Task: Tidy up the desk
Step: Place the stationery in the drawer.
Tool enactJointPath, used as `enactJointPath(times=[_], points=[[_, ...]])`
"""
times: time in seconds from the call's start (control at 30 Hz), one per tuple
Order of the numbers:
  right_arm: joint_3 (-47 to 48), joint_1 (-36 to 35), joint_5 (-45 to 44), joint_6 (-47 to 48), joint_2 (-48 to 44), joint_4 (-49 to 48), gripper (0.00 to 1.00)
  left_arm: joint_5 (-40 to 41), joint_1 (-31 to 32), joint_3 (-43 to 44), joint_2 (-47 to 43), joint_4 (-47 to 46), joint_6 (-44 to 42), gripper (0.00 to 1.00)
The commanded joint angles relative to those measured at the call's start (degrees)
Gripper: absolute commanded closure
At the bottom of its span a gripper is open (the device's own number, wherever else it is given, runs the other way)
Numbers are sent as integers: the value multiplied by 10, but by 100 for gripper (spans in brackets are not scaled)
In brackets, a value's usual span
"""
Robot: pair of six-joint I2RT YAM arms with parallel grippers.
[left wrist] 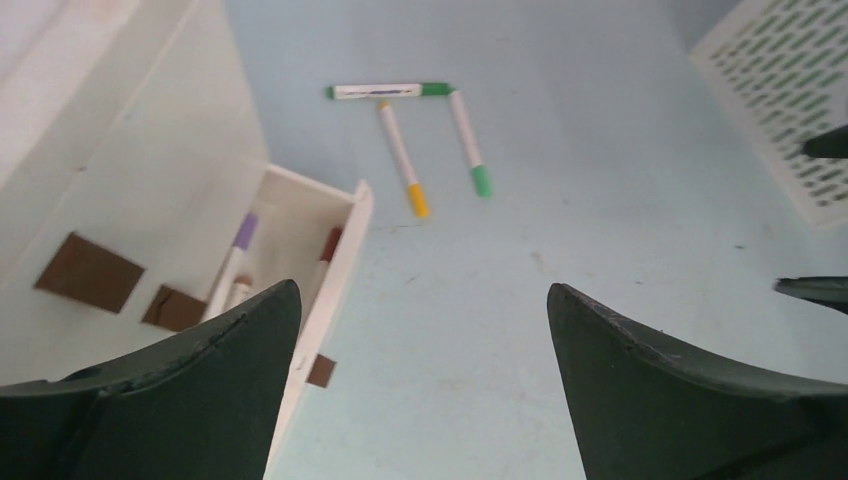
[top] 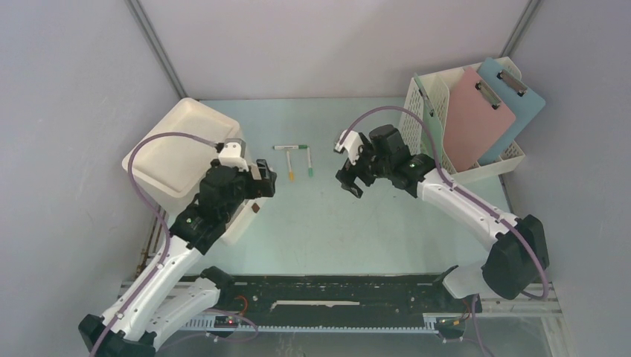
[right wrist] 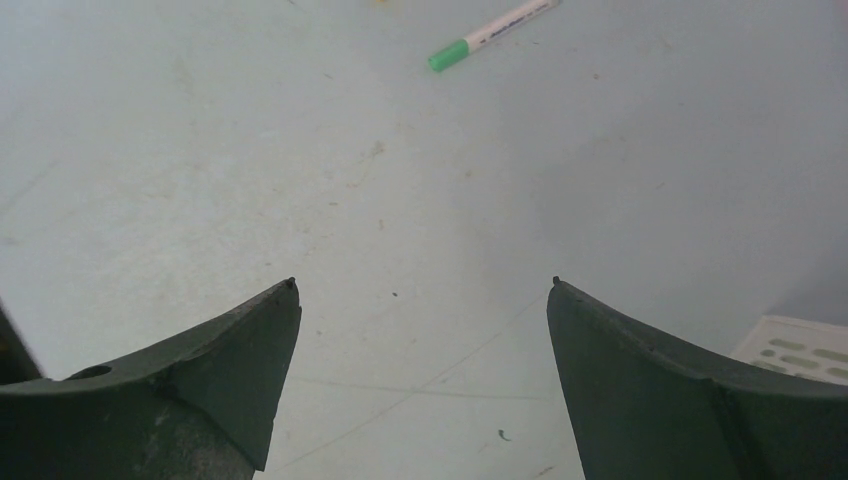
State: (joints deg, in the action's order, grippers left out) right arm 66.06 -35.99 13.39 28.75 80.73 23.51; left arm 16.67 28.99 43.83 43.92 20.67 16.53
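Mint-green worktop [top: 327, 230], pale and flat, is lying between grey wall panels, with a black rail [top: 335, 286] running along its front edge. Left pincer [top: 266, 183] is hanging at the right-hand edge of a white bin [top: 175, 152] on the worktop's left side, its jaws standing wide apart with nothing between them. Right pincer [top: 350, 178] is hovering above bare worktop right of centre, its jaws likewise spread wide and gripping nothing. Three markers are lying on the worktop between the two pincers. A dark-green-capped marker [top: 292, 147] is lying crosswise at the far end. A yellow-capped marker [top: 290, 168] and a light-green-capped marker [top: 309, 163] are both running from it toward the near side, their ends close to it. In the left wrist view, a narrow white compartment [left wrist: 350, 225] at the bin's side is holding a purple-capped marker [left wrist: 244, 232] and a dark-red-capped marker [left wrist: 331, 243]. White perforated file rack [top: 435, 97] is standing at the far right corner, with a pink clipboard [top: 476, 123] and a blue clipboard [top: 524, 108] leaning inside it.
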Motion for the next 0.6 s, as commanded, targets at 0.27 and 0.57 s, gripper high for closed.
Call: enactJointPath(times=[0.27,0.57], points=[[41,64,182,-109,12,18,0,-222,-65,74,2,-29,-4,0],[58,110,261,-196,47,-34,0,-247,-110,33,-17,-34,-43,0]])
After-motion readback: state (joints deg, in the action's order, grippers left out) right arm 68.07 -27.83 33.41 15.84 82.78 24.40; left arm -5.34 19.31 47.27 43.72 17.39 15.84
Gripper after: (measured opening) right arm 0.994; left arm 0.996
